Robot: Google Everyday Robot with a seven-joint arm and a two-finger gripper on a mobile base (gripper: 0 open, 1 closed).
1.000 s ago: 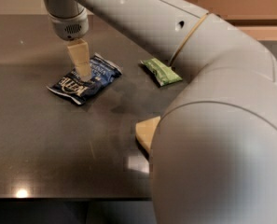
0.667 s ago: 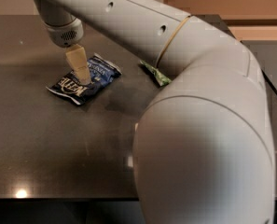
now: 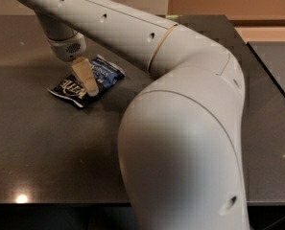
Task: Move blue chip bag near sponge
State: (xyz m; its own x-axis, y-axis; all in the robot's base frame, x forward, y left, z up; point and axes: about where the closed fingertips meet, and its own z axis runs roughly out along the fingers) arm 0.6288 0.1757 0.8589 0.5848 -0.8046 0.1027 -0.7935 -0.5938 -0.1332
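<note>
The blue chip bag (image 3: 75, 84) lies flat on the dark table (image 3: 36, 143) at the left, dark navy with white lettering. My gripper (image 3: 87, 83) points down from the wrist onto the middle of the bag and touches or nearly touches its top. The sponge is hidden behind my arm.
My big white arm (image 3: 180, 128) fills the middle and right of the view and covers much of the table. The table's front edge (image 3: 51, 204) runs along the bottom. A second dark surface (image 3: 276, 71) shows at the far right.
My arm has swung further across the view and now hides the sponge and the green chip bag. The gripper stays over the blue chip bag, which has not moved.
</note>
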